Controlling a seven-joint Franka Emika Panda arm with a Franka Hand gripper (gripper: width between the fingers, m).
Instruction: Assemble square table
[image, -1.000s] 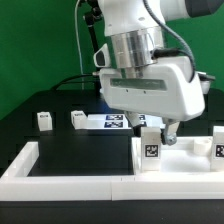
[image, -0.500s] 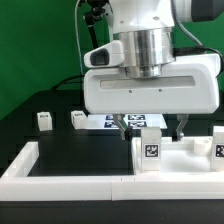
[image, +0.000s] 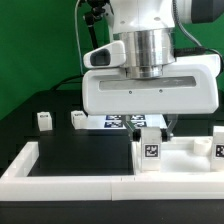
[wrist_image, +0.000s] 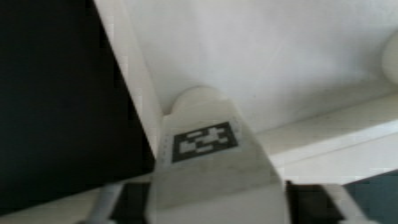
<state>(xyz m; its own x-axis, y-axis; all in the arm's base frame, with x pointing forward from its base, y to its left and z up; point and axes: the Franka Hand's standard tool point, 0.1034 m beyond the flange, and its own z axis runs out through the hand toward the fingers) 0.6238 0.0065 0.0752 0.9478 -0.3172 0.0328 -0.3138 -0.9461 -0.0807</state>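
Since a second ago the hand (image: 148, 126) has been turned square over the leg (image: 150, 149) standing on the square panel (image: 186, 160), at the exterior view's right. Whether it is gripped cannot be told — screwing-in is judged underway.

Black table (image: 60, 145), white leg (image: 43, 121), second leg (image: 77, 119) just beside, marker board (image: 118, 123), white border wall (image: 70, 181), square panel (image: 188, 157)
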